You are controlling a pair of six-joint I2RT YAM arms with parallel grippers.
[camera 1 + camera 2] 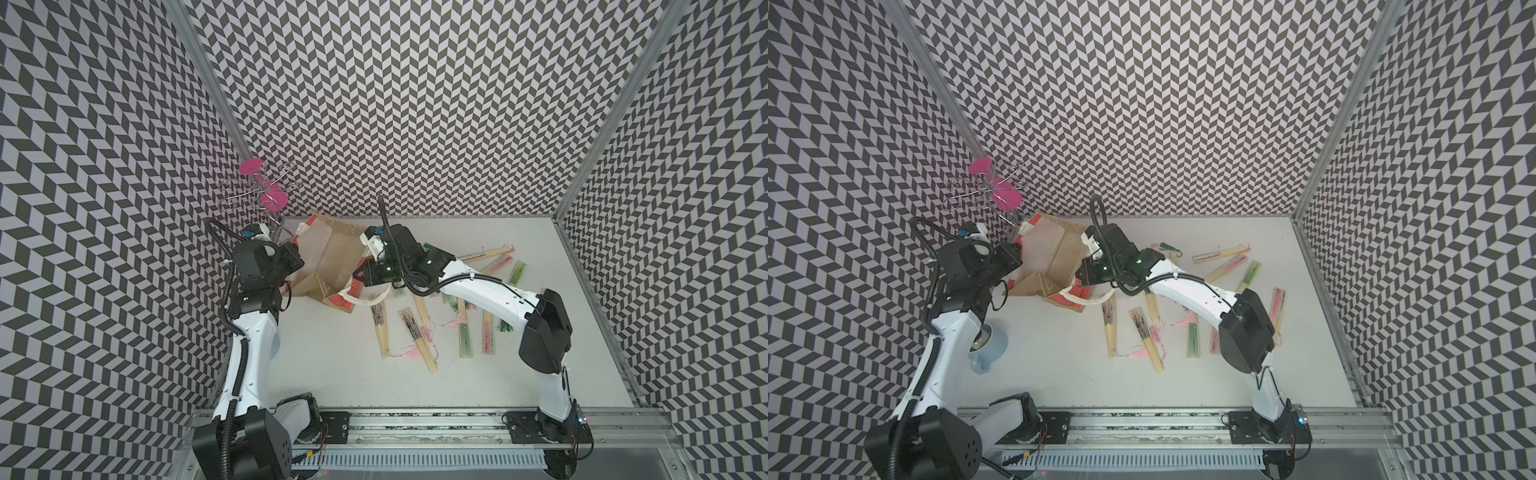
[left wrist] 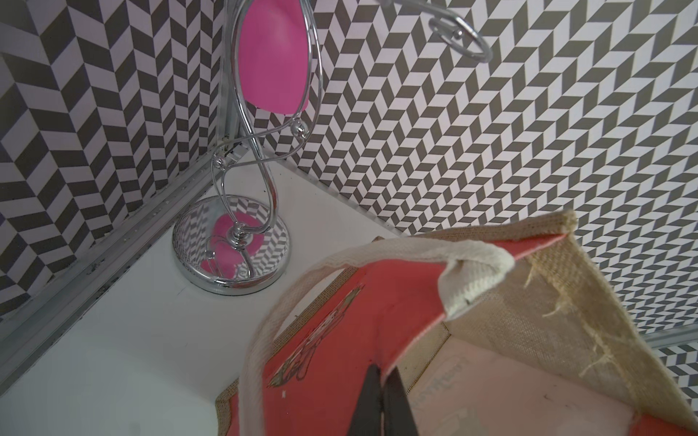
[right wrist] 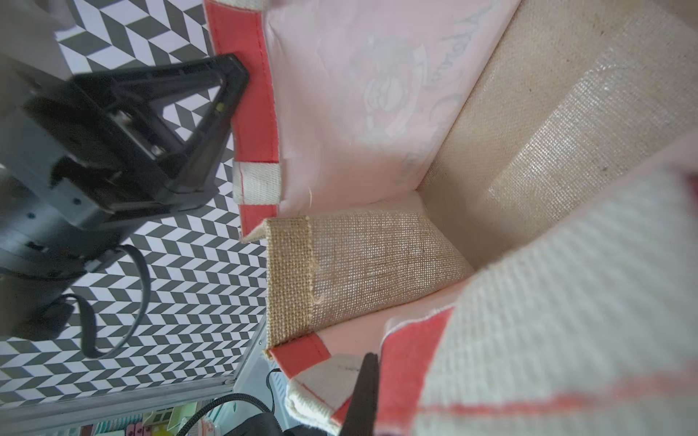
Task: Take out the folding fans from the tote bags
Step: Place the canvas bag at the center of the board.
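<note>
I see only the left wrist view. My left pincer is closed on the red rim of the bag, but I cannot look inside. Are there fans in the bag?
Observer: It looks empty. The right wrist view looks into the bag and shows only bare walls and bottom, though the near wall hides a part.
Operator: Where are they, then?
Observer: The fans lie scattered on the table, to the robot's right of the bag, in both top views.
Operator: And what does the other arm do?
Observer: The right pincer is shut on the bag's opposite rim.
</note>
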